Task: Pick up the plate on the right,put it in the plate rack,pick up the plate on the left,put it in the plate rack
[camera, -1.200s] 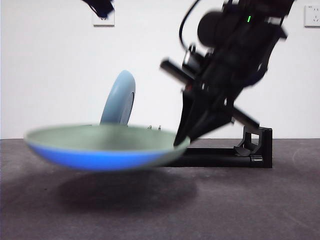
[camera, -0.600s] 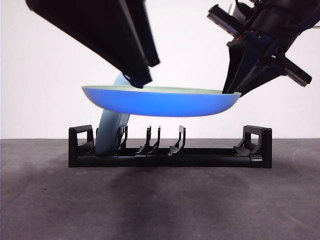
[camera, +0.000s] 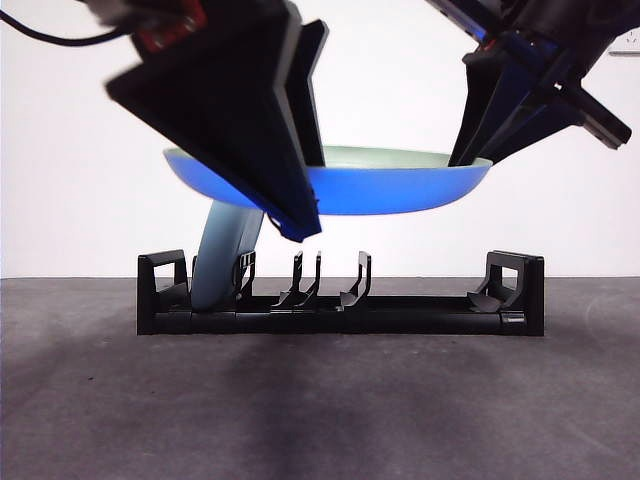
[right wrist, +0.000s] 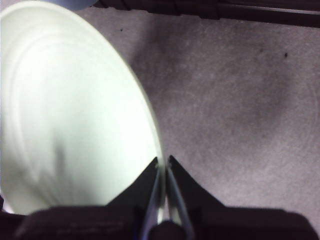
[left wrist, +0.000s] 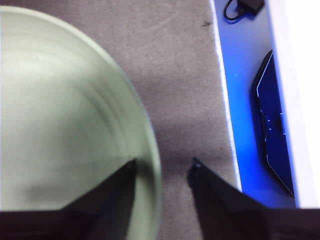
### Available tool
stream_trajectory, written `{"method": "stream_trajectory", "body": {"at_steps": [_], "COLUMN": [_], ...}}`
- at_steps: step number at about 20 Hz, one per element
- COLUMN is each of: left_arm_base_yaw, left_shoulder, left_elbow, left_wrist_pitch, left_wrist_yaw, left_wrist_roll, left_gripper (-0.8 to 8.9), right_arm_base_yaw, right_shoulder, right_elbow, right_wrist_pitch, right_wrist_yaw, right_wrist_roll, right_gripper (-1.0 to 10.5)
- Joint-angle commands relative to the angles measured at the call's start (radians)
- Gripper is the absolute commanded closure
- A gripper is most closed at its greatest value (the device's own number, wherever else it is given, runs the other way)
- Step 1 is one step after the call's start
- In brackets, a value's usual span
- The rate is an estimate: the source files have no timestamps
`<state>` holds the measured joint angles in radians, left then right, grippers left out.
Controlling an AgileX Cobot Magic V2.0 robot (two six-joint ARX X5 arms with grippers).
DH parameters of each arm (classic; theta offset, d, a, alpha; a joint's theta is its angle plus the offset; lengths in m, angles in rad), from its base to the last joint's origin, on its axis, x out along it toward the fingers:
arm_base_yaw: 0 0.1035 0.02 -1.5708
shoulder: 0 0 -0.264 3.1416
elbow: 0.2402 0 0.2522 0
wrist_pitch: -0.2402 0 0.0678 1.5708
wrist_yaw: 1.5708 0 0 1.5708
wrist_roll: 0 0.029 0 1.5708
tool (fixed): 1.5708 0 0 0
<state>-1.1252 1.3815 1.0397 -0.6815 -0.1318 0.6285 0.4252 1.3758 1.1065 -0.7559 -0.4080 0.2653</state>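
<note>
Plate hangs level above the plate rack, my right hand clamped on one rim, my left hand spread astride the opposite rim, seemingly not yet gripping.

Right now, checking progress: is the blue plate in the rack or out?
Out. The blue plate hangs level above the plate rack, its rim pinched by the right end effector.

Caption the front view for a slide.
The right gripper holds a blue plate level above the rack, where another plate already stands.
</note>
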Motion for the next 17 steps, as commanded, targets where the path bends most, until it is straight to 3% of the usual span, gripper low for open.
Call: {"method": "stream_trajectory", "body": {"at_steps": [1,10,11,14,17], "left_arm_base_yaw": [0.000,0.000,0.000,0.000,0.007], "left_shoulder": [0.010,0.010,0.010,0.010,0.010], "left_elbow": [-0.003,-0.003,-0.003,-0.003,-0.003], "left_wrist_pitch": [0.002,0.027,0.031,0.064,0.164], "left_wrist_yaw": [0.003,-0.085,-0.086,-0.082,-0.077], "left_wrist_roll": [0.001,0.001,0.001,-0.001,-0.047], "left_gripper": [8.22,8.22,8.22,8.22,8.22], "right_arm_base_yaw": [-0.001,-0.003,-0.009,-0.043,-0.103], "right_shoulder": [-0.023,-0.076,-0.091,-0.159,-0.257], "right_elbow": [-0.005,-0.005,-0.005,-0.005,-0.005], "right_wrist_pitch": [0.011,0.006,0.013,0.039,0.080], "right_wrist_yaw": [-0.011,-0.012,-0.010,-0.005,-0.004], "right_wrist_roll": [0.000,-0.010,-0.010,-0.012,-0.012], "right_gripper": [9.6,9.5,8.7,4.6,4.5]}}
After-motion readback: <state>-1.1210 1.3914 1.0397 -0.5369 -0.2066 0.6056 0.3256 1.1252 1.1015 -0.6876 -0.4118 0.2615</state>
